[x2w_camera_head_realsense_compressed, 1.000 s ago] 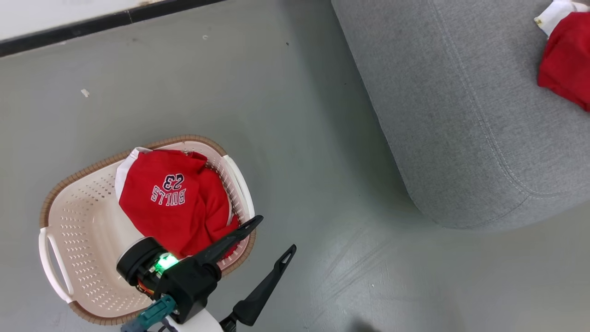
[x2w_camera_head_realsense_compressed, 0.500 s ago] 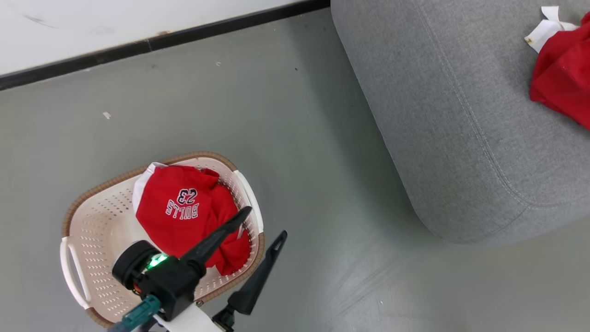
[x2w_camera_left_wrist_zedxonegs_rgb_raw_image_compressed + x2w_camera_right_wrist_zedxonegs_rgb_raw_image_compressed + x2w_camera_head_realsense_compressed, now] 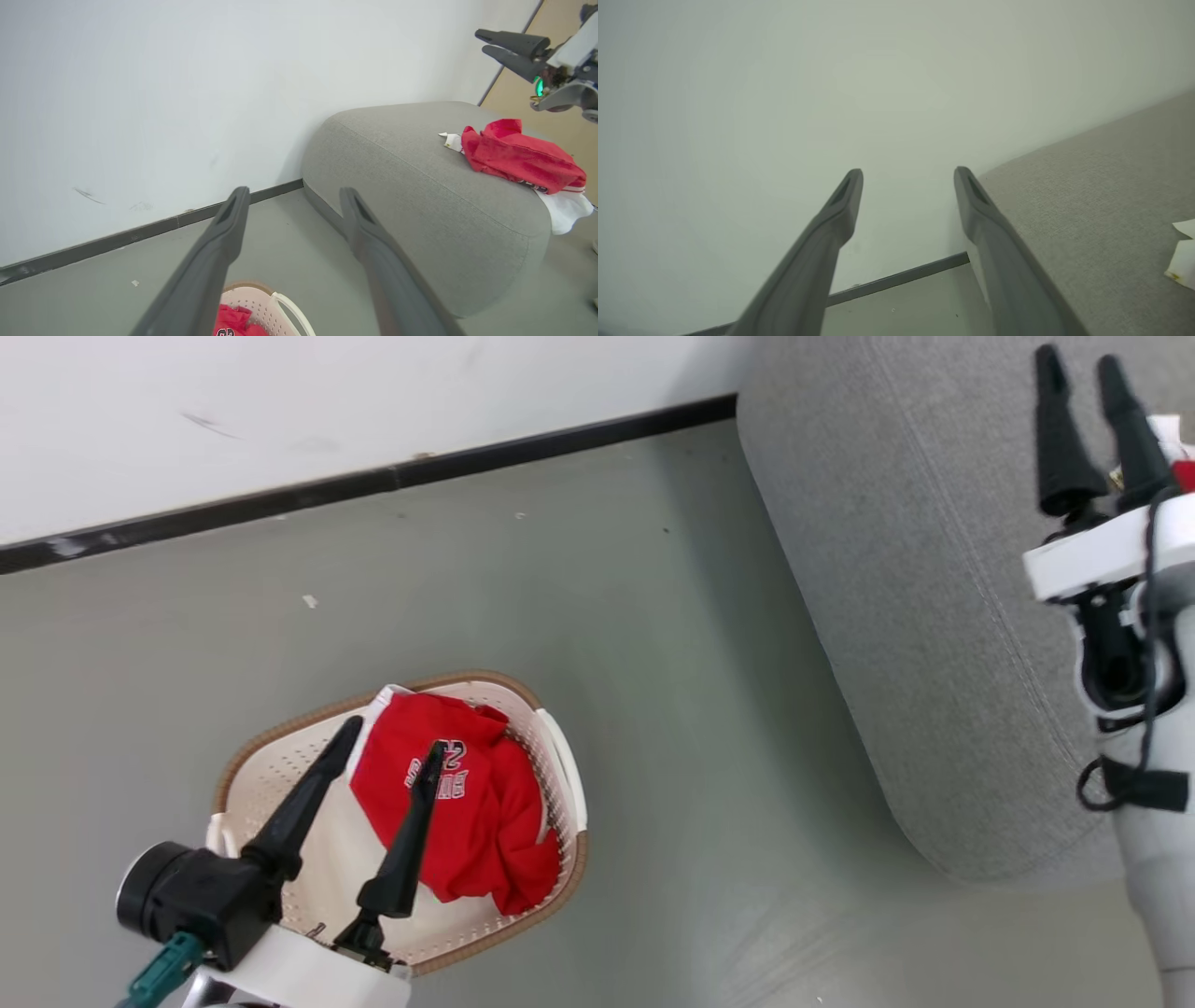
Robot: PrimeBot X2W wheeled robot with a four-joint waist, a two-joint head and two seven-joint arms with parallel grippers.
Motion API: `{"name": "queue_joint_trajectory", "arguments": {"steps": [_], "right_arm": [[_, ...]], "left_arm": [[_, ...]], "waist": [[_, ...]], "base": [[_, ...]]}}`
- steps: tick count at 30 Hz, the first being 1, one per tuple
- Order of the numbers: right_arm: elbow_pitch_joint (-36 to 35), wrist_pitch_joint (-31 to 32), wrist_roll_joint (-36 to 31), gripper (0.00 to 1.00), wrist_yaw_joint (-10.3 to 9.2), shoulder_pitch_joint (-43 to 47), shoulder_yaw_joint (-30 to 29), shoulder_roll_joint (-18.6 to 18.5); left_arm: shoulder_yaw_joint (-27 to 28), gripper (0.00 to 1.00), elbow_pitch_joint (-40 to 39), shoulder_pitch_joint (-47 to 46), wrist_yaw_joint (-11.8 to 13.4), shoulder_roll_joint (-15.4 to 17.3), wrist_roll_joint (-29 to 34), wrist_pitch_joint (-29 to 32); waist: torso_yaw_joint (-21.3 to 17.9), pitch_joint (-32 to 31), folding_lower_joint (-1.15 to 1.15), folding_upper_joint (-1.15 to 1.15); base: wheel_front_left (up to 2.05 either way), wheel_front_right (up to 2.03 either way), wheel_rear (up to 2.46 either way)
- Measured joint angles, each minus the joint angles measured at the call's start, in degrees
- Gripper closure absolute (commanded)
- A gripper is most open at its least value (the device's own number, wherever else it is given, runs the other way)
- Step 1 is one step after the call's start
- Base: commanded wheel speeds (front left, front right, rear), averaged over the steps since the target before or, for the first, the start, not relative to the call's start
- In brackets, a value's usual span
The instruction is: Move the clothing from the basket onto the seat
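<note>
My left fingers (image 3: 425, 793) hang spread and empty above the basket (image 3: 467, 676). The red Bulls 23 jersey (image 3: 485, 821) lies bunched inside it, on the side nearer the grey seat (image 3: 887, 569). My right fingers (image 3: 1057, 429), also apart and empty, hover over that seat, where another red garment (image 3: 514, 154) already lies. I judge this a swing back to a ready pose. Next I should move the left fingers off to the left of the basket, still open and empty.

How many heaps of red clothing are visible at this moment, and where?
2. One red garment lies in the basket on the floor; one red heap lies on the seat. Either may hide more pieces.
</note>
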Motion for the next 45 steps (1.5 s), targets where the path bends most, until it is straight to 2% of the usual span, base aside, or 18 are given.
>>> {"name": "queue_joint_trajectory", "arguments": {"steps": [6,13,23,28,35,45], "right_arm": [[-1.19,-0.16,-0.46,0.00,0.00,3.82,6.22,0.29],[-1.88,-1.07,-2.40,0.00,0.00,7.91,10.91,0.13],[-2.01,-2.77,-1.66,0.00,0.00,16.13,14.33,1.54],[-2.22,-3.35,-3.82,0.00,0.00,20.65,17.45,1.48],[-2.18,-4.00,-7.43,0.00,0.00,26.35,17.33,1.03],[-2.61,-4.54,-11.92,0.00,0.00,32.76,14.17,1.86]], "left_arm": [[2.49,0.00,2.19,2.76,1.68,-1.04,-1.31,-2.98],[4.94,0.00,4.19,4.77,2.71,-2.52,-3.34,-4.35],[7.08,0.00,7.68,7.38,2.75,-2.83,-4.25,-5.04],[7.15,0.00,9.47,8.45,2.22,-3.00,-4.76,-5.11],[7.66,0.00,11.54,10.01,1.30,-3.30,-4.87,-5.37],[7.87,0.00,13.47,12.41,0.29,-3.52,-5.90,-5.54]], "waist": [[2.72,-2.24,0.00,0.00],[5.60,-4.49,0.00,0.00],[9.95,-8.55,0.00,0.00],[11.74,-10.69,0.00,0.00],[13.71,-13.64,0.00,0.00],[15.34,-17.41,0.00,0.00]], "base": [[0.00,0.00,0.00],[0.00,0.00,0.00],[0.00,0.00,0.00],[0.00,0.00,0.00],[0.00,0.00,0.00],[0.00,0.00,0.00]]}}
